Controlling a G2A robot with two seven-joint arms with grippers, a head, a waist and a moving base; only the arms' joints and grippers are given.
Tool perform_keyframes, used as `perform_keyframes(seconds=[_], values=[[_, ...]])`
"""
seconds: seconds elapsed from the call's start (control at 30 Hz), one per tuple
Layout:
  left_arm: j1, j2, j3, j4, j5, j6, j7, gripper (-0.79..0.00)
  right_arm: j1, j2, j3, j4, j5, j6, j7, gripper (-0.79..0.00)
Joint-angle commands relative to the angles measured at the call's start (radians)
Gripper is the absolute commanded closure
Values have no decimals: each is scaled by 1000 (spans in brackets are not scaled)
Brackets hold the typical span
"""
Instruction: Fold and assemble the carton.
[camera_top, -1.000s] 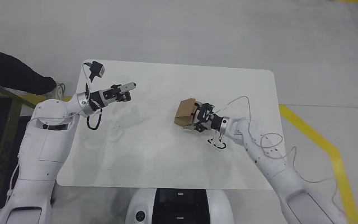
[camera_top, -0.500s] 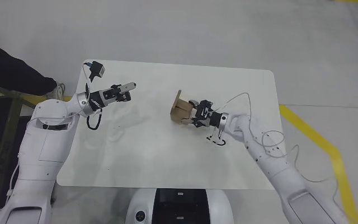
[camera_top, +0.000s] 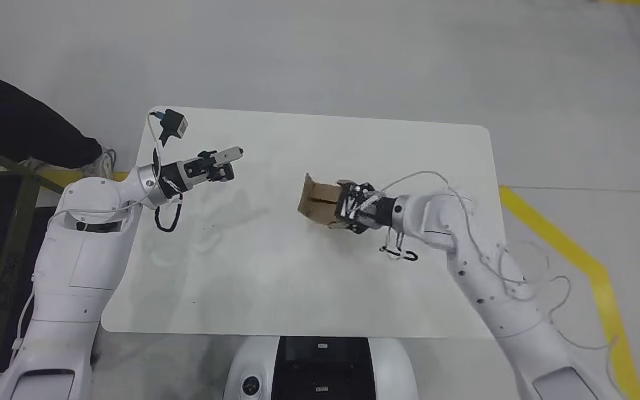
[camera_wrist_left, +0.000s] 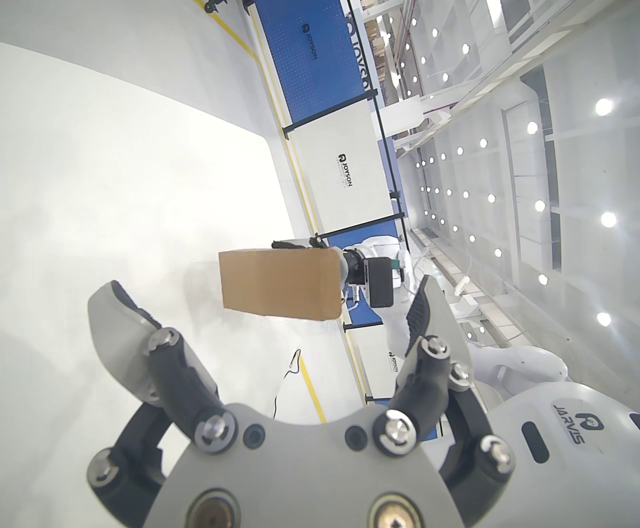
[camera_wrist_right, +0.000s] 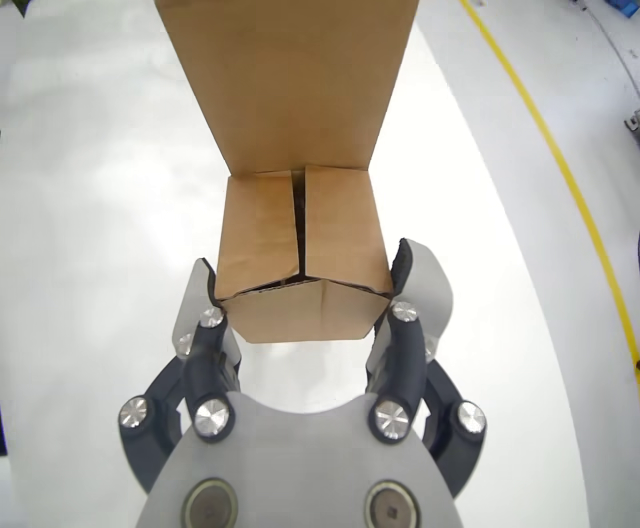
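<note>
Item 1. Carton (camera_top: 320, 200): brown cardboard, partly folded, near the middle of the table (camera_top: 300, 290), a little toward the robot's right. In the right wrist view the carton (camera_wrist_right: 300, 235) shows two short flaps folded in. They meet along a seam with a narrow dark gap. A long flap stands open on the side away from the gripper, and a smaller flap bends out on the near side. From the left wrist view the carton (camera_wrist_left: 280, 290) presents one plain flat face. Whether its underside rests on the table cannot be told.

Item 2. Right gripper (camera_top: 345, 207): clamped on the carton. In its own wrist view the right gripper (camera_wrist_right: 302, 280) has one fingertip pressed against each side wall at the near end.

Item 3. Left gripper (camera_top: 225, 160): over the left part of the table, well apart from the carton. In its wrist view the left gripper (camera_wrist_left: 270, 300) has its fingers spread wide with nothing between them.

Item 4. Small black device (camera_top: 172, 123): at the far left corner of the table, with a short cable attached.

Item 5. Loose cable (camera_top: 400, 250): looped along the right arm behind the wrist.

Item 6. Yellow floor line (camera_top: 560, 240): on the floor, off the table's right side.
</note>
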Motion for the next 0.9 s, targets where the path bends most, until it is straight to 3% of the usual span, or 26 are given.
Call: perform_keyframes(seconds=[0.0, 0.13, 0.17, 0.23, 0.37, 0.63, 0.73, 0.87], values=[[0, 0, 0, 0, 0, 0, 0, -785, 2, -2, -15, -40, 57, 11, 169, -585], [0, 0, 0, 0, 0, 0, 0, -785, 27, -10, -58, -65, 160, 48, 373, -597], [0, 0, 0, 0, 0, 0, 0, -785, 40, -13, -74, -65, 173, 53, 419, -631], [0, 0, 0, 0, 0, 0, 0, -785, 63, -20, -104, -49, 210, 71, 481, -779], [0, 0, 0, 0, 0, 0, 0, -785, 120, -38, -167, -16, 263, 98, 539, -785], [0, 0, 0, 0, 0, 0, 0, -785, 212, -75, -250, 67, 323, 127, 463, -785], [0, 0, 0, 0, 0, 0, 0, -785, 204, -74, -213, 93, 413, 127, 375, -785], [0, 0, 0, 0, 0, 0, 0, -785, 147, -53, -118, 121, 592, 137, 342, -785]])
